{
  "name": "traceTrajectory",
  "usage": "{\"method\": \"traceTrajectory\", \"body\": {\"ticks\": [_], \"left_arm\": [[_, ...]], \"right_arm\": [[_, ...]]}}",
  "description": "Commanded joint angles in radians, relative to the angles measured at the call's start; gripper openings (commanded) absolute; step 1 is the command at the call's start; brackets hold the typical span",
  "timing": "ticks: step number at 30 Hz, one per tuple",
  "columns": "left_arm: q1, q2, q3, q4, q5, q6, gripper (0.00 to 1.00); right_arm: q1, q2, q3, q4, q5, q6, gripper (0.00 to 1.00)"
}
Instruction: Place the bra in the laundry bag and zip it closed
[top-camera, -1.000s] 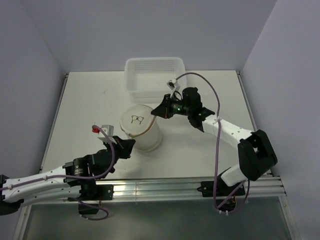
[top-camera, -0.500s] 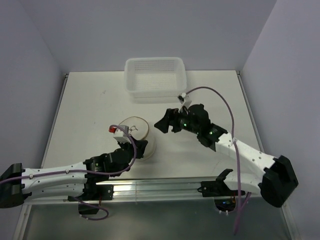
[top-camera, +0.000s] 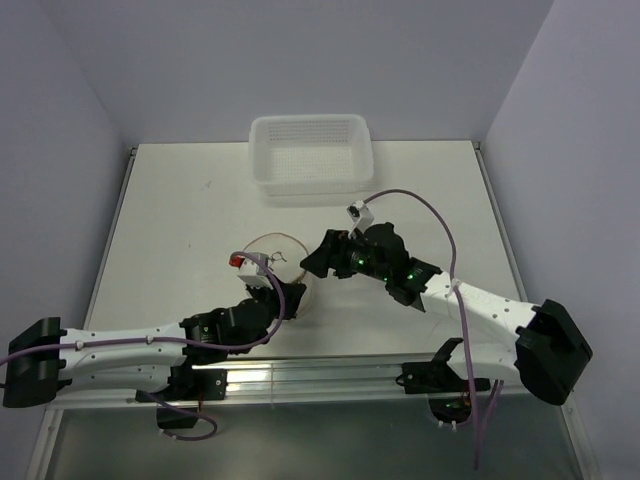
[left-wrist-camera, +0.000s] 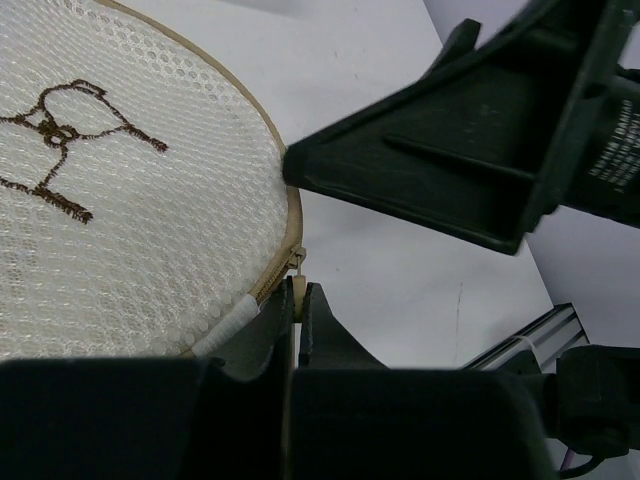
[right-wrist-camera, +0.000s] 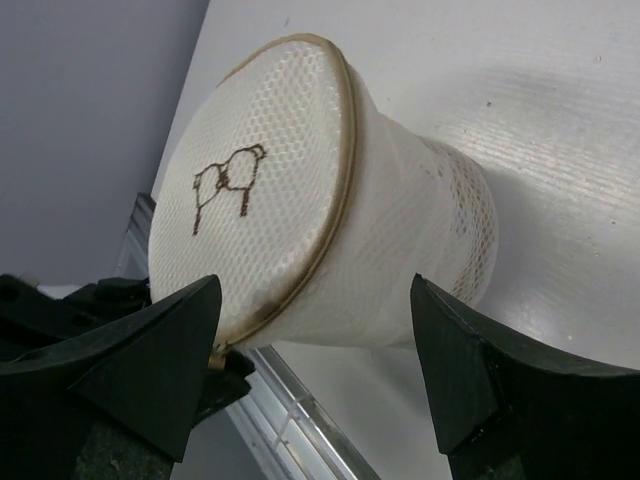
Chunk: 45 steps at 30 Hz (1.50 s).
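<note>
We find the bag (top-camera: 283, 250) just toward 6 o'clock of the middle of the table (top-camera: 180, 210), with the basket (top-camera: 310, 182) well apart at 12 o'clock. The bra is nowhere in sight. We judge it is inside the bag, though the mesh does not let us confirm that. The lid (left-wrist-camera: 150, 230) lies flat on the rim, its dark mark (left-wrist-camera: 60, 130) showing.

The left gripper (top-camera: 268, 292) meets the bag from 6 o'clock, clenched on the zip pull (left-wrist-camera: 297, 287) at the lid's edge. The right gripper (right-wrist-camera: 315, 290) comes from 3 o'clock, released, with its fingers (right-wrist-camera: 150, 340) spread either side of the bag. Whether they press the wall we cannot tell.

Along the arc we can see, the seam looks closed up to the pull. Beyond it the left gripper hides the rim, so we cannot say how much zip is left. We reckon the loading is done and the zipping is under way, perhaps near its end.
</note>
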Motion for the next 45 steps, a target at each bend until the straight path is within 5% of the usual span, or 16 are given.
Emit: {"method": "traceTrajectory", "body": {"ticks": [1, 4, 5, 7, 9, 23, 29, 31, 32, 34, 35, 38, 45], "left_arm": [[-0.009, 0.002, 0.014, 0.051, 0.01, -0.014, 0.0], [-0.009, -0.002, 0.019, 0.048, 0.007, 0.003, 0.0], [-0.009, -0.002, 0.021, 0.048, 0.009, 0.008, 0.0], [-0.009, -0.004, 0.021, 0.042, 0.007, 0.011, 0.0], [-0.009, -0.01, 0.016, 0.031, 0.006, 0.008, 0.0], [-0.013, -0.3, -0.05, -0.363, -0.123, -0.093, 0.0], [-0.013, -0.32, -0.044, -0.322, -0.117, -0.043, 0.0], [-0.013, -0.286, 0.003, -0.31, -0.086, 0.0, 0.12], [-0.013, -0.275, 0.026, -0.323, -0.082, 0.015, 0.38], [-0.013, -0.252, 0.115, -0.365, -0.088, 0.046, 0.72], [-0.013, -0.251, 0.144, -0.389, -0.092, 0.055, 0.92], [-0.014, -0.269, 0.247, -0.487, -0.129, 0.075, 0.98], [-0.014, -0.428, 0.335, -0.616, -0.192, 0.13, 0.99]], "right_arm": [[0.008, 0.061, 0.064, 0.087, 0.018, 0.034, 0.82], [0.008, 0.094, 0.08, 0.089, 0.034, 0.034, 0.69], [0.008, 0.098, 0.078, 0.106, 0.034, 0.037, 0.58], [0.008, 0.107, 0.087, 0.112, 0.041, 0.043, 0.19], [0.007, 0.105, 0.097, 0.101, 0.072, 0.037, 0.0], [-0.093, 0.176, 0.252, -0.038, 0.101, -0.175, 0.0], [-0.09, 0.2, 0.238, 0.006, 0.014, -0.177, 0.0], [-0.088, 0.196, 0.221, 0.029, -0.006, -0.167, 0.06], [-0.087, 0.182, 0.218, 0.029, -0.009, -0.164, 0.24], [-0.087, 0.156, 0.215, 0.021, 0.004, -0.166, 0.47], [-0.085, 0.116, 0.212, 0.006, 0.018, -0.167, 0.66], [-0.085, 0.011, 0.195, -0.029, 0.075, -0.175, 0.98], [-0.085, -0.365, 0.066, -0.107, 0.271, -0.232, 1.0]]}}
